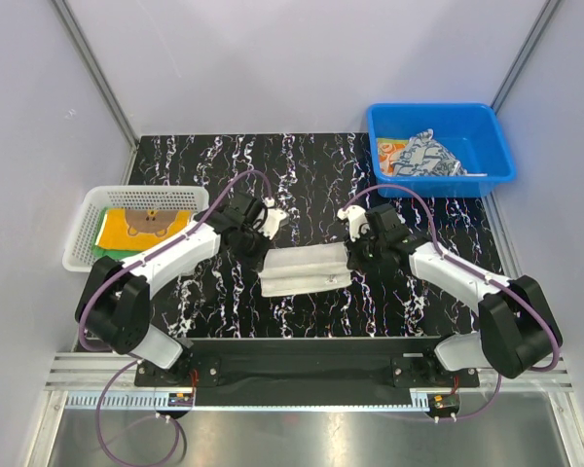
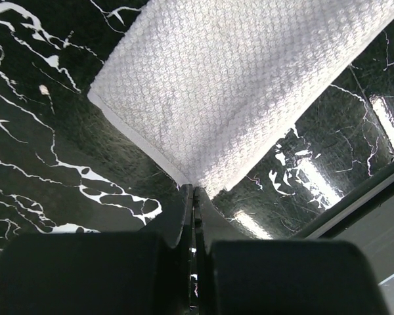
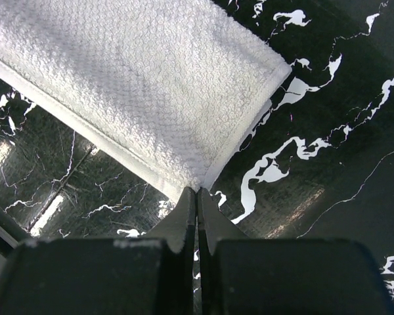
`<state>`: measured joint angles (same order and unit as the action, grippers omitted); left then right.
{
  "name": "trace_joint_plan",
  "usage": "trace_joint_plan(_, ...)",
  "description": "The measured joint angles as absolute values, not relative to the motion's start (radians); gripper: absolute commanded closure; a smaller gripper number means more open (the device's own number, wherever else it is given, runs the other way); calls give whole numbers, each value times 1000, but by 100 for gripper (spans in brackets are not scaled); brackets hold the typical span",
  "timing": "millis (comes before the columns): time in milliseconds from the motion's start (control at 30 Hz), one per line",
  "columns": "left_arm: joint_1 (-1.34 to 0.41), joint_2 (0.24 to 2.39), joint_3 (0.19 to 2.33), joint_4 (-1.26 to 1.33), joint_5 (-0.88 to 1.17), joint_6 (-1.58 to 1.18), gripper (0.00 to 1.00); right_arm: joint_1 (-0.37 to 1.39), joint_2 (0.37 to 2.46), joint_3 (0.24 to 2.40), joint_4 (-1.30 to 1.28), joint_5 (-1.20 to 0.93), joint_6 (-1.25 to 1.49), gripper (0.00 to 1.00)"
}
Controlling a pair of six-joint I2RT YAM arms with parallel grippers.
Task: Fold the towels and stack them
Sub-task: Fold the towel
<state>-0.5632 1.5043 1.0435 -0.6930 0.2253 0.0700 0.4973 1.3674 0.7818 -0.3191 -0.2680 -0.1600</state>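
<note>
Left gripper point(image 2: 194, 190): we see its two black fingers pressed together, with only a thin seam between them. They pinch one corner of the plain white waffle-weave towel point(image 1: 305, 269).

Right gripper point(image 3: 197, 191): we find it the same. The fingers are closed tight on another corner of the white towel, with the hemmed edge running straight into the tips.

White towel, place: it is held up, folded into a long strip, over the black marble-patterned table point(image 1: 302, 165). We place it toward 6 o'clock from the table's middle, between the two arms.

White towel, grip points: the left gripper takes it at about its 8 o'clock corner and the right gripper at about its 4 o'clock corner. In both wrist views the cloth spreads away from the fingertips toward 12 o'clock.

White slatted plastic basket point(image 1: 83, 238): it sits at 9 o'clock, at the table's edge. In it we see an orange-yellow towel with a brown bear point(image 1: 151, 224) lying flat on a plain green towel point(image 1: 105, 232), whose edge shows at 9 o'clock.

Blue rectangular plastic bin point(image 1: 487, 146): it sits at 2 o'clock, farthest from us. A crumpled navy-and-white patterned towel point(image 1: 428, 154) lies inside. A white-and-orange cloth point(image 1: 389, 151) sits just beside that towel at 9 o'clock, and we cannot make out its print.
</note>
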Motion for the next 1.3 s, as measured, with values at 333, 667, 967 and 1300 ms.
trace_joint_plan(333, -579, 1504, 1025, -704, 238, 52, 83, 498, 1366, 803, -385, -272, -114, 77)
trace_joint_plan(667, -591, 1470, 1031, -759, 237, 25, 66, 498, 1323, 849, -474, -281, -49, 63)
trace_joint_plan(967, -596, 1482, 1033, -648, 238, -101, 67, 498, 1419, 938, -424, -277, 113, 69)
trace_joint_plan(1300, -598, 1600, 905, -579, 223, -284, 68, 498, 1615, 883, -415, -191, 299, 71)
